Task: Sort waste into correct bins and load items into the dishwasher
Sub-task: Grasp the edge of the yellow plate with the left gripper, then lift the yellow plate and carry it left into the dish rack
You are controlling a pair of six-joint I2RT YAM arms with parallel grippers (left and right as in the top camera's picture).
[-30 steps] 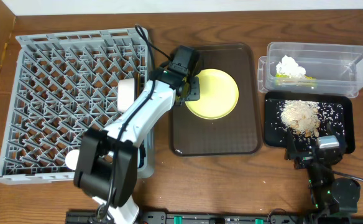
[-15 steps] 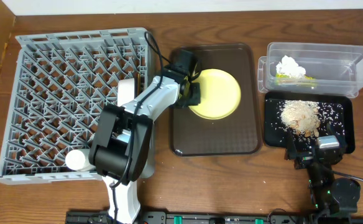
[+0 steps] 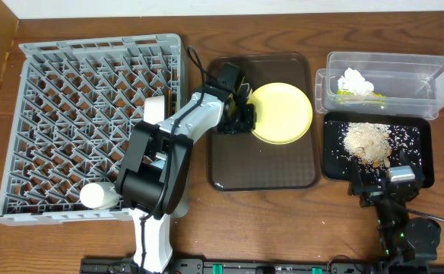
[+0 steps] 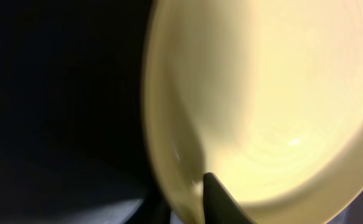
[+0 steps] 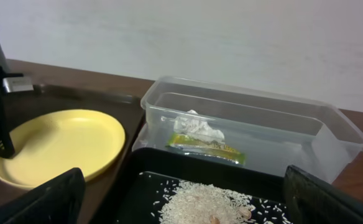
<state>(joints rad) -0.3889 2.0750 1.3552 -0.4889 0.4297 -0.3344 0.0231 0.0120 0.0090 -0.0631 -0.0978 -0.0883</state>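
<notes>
Plate [image 3: 287,114] pinched at its left rim by left gripper [image 3: 246,118]; dish rack [image 3: 93,114] lies further left, same side. Right gripper [image 3: 380,176], jaws spread, waits well apart.

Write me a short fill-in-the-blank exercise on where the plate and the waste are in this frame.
1. The left fingers pinch the rim of the yellow ____.
2. The tissue and the wrapper lie in the clear ____.
3. The rice lies in the ____ tray.
Missing words: plate; tub; black.
</notes>
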